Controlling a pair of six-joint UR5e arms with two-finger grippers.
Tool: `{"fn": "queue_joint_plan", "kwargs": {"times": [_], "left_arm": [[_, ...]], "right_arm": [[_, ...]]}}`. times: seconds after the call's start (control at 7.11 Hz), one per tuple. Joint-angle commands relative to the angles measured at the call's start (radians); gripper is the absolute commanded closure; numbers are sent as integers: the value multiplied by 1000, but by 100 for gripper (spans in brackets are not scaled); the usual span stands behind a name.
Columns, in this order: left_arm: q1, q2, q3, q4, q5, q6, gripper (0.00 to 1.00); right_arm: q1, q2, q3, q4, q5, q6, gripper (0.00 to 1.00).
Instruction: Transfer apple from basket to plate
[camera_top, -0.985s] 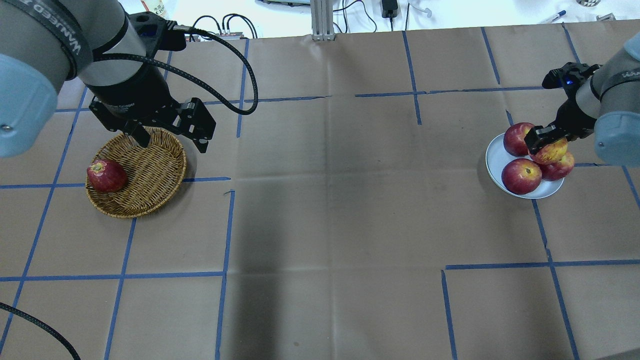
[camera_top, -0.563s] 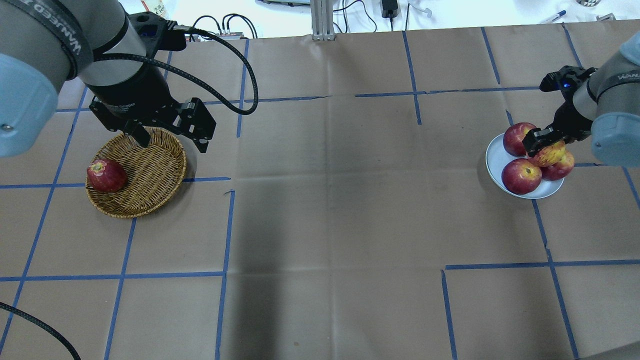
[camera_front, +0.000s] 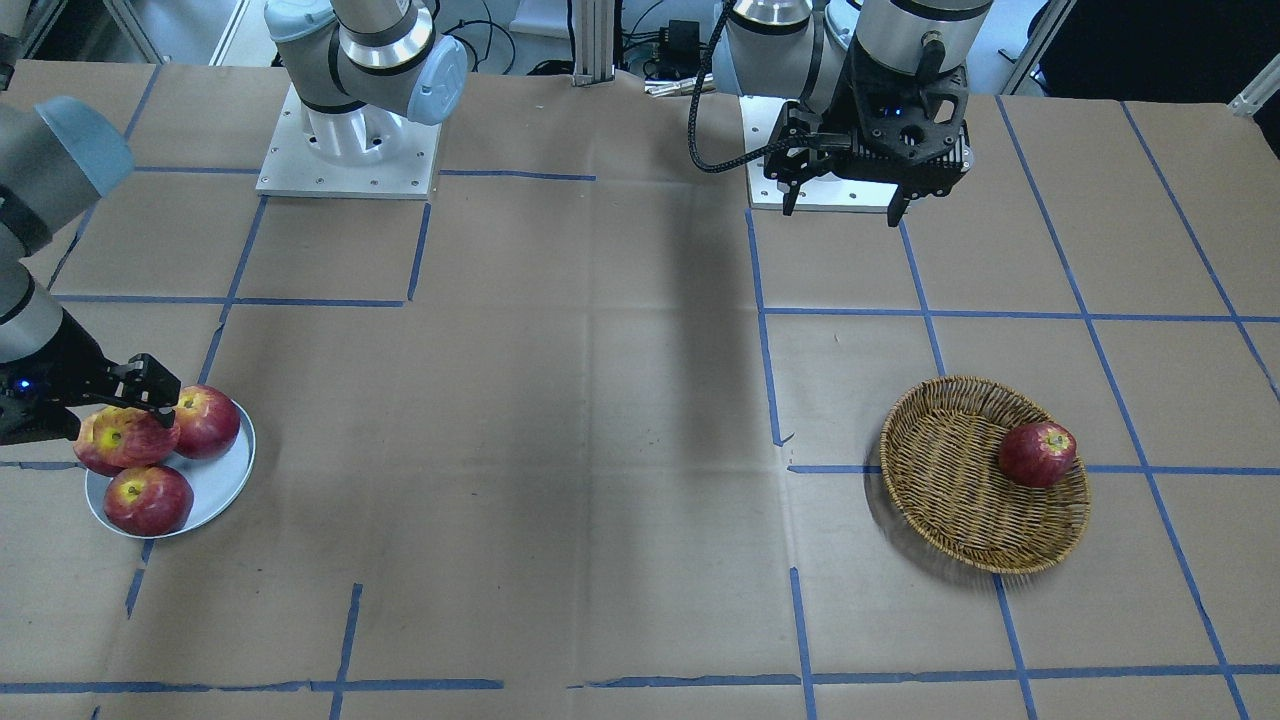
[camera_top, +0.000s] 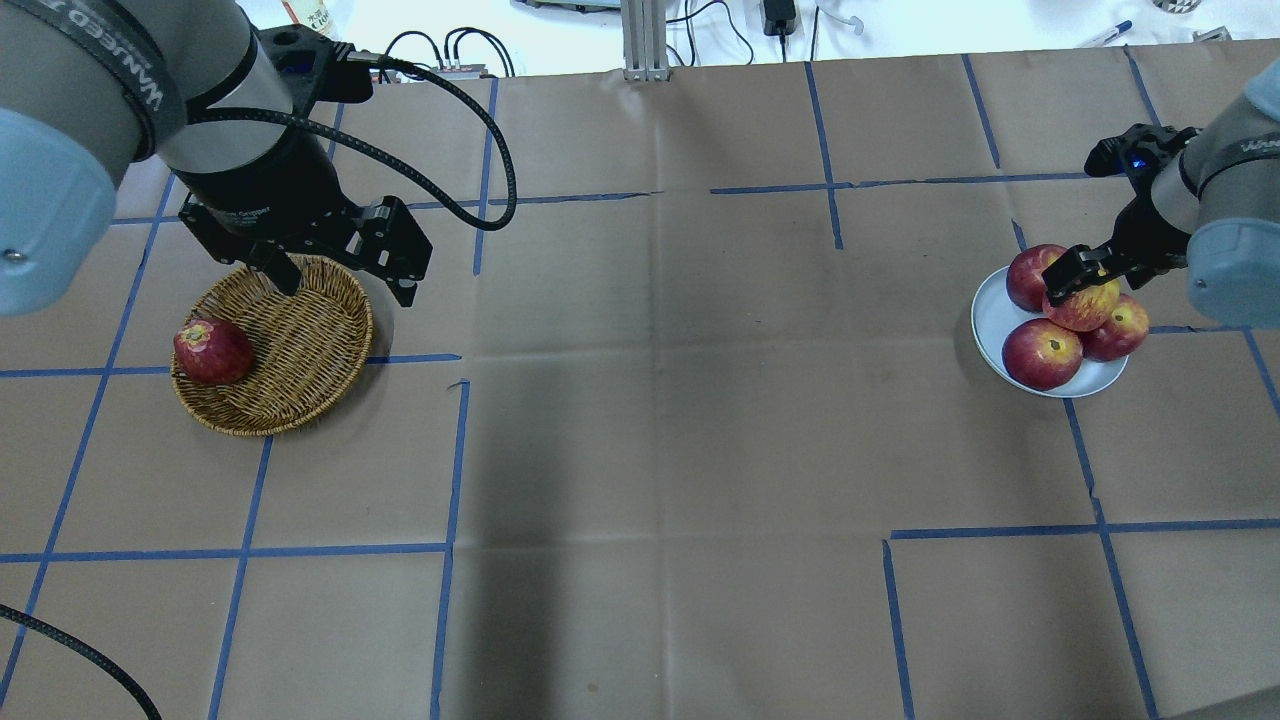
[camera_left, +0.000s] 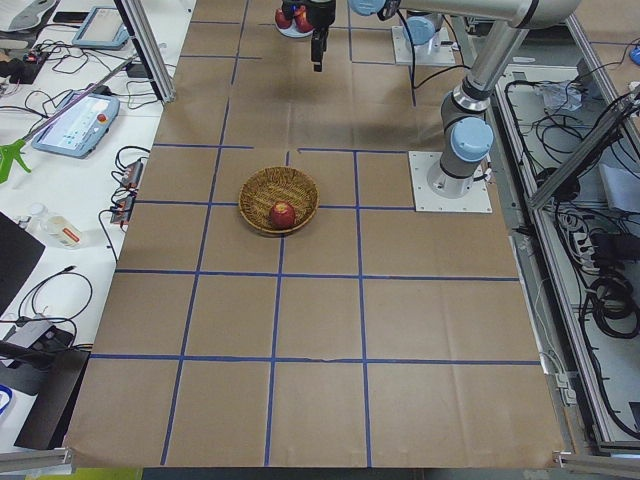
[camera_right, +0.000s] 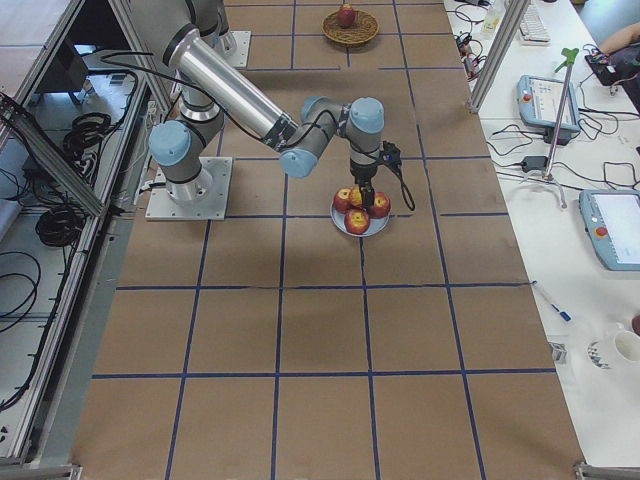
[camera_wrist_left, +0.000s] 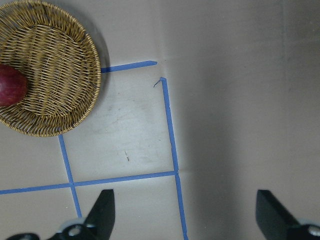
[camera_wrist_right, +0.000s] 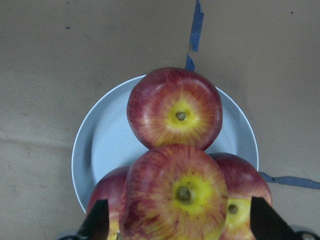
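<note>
The streaky pinkish-red apple (camera_wrist_right: 175, 197) rests on top of three red apples on the pale grey-blue plate (camera_wrist_right: 105, 145). It also shows in the overhead view (camera_top: 1082, 303) and the front view (camera_front: 125, 437). My right gripper (camera_wrist_right: 180, 222) is open around it, with a gap on each side between fingers (camera_wrist_right: 98, 220) and apple. The wicker basket (camera_top: 300, 340) at the table's left holds one dark red apple (camera_top: 212, 352). My left gripper (camera_top: 345, 280) is open and empty, high over the bare table beside the basket.
The plate (camera_top: 990, 320) sits at the right side of the brown paper-covered table, marked with blue tape lines. A metal post (camera_top: 645, 40) and cables stand beyond the far edge. The basket also shows in the left wrist view (camera_wrist_left: 50, 65).
The streaky apple has shifted a little to the left, onto the middle of the pile. The right gripper's visible finger has moved slightly up the view. The left arm has not moved.
</note>
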Motion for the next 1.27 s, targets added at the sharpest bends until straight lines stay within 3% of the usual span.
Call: {"fn": "queue_joint_plan", "kwargs": {"times": [0.0, 0.28, 0.56, 1.13], "left_arm": [[0, -1, 1, 0, 0, 0, 1], [0, -3, 1, 0, 0, -2, 1], [0, -6, 4, 2, 0, -2, 1], [0, -3, 3, 0, 0, -2, 1]], "right_arm": [[10, -27, -71, 69, 1, 10, 0], [76, -113, -155, 264, -2, 57, 0], [177, -206, -174, 405, -2, 210, 0], [461, -287, -180, 511, -32, 673, 0]]}}
